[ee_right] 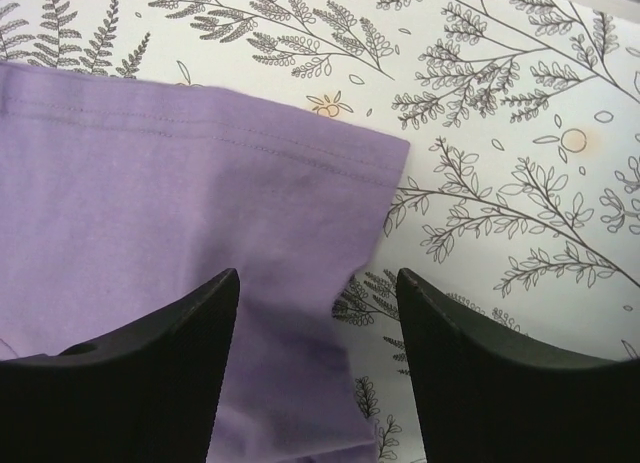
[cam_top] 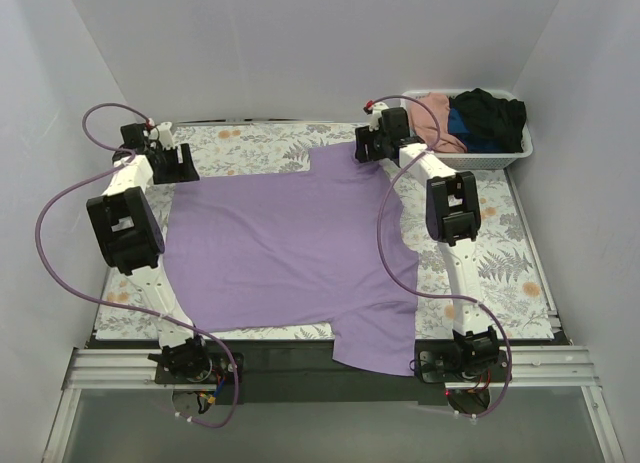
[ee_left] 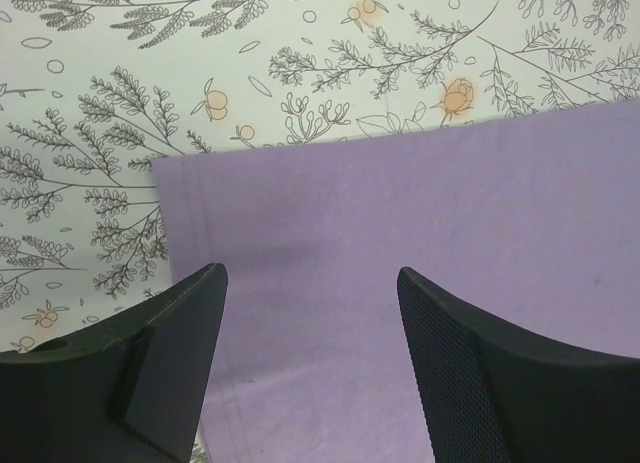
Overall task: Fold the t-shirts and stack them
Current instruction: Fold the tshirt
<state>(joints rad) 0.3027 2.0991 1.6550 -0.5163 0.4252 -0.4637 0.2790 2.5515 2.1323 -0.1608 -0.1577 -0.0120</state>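
Note:
A large lavender-purple t-shirt [cam_top: 290, 248] lies spread flat across the table, one sleeve hanging over the near edge. My left gripper [cam_top: 178, 163] is open and empty above the shirt's far left corner [ee_left: 330, 243]. My right gripper [cam_top: 372, 146] is open and empty above the shirt's far right sleeve [ee_right: 200, 183], its hem edge between the fingers. Pink [cam_top: 435, 113], blue [cam_top: 480, 141] and black [cam_top: 492, 111] shirts lie bunched in the white basket [cam_top: 500, 160].
The basket stands at the far right corner by the right wall. A floral tablecloth [cam_top: 500, 263] covers the table. White walls close in on the left, back and right. Purple cables loop beside both arms.

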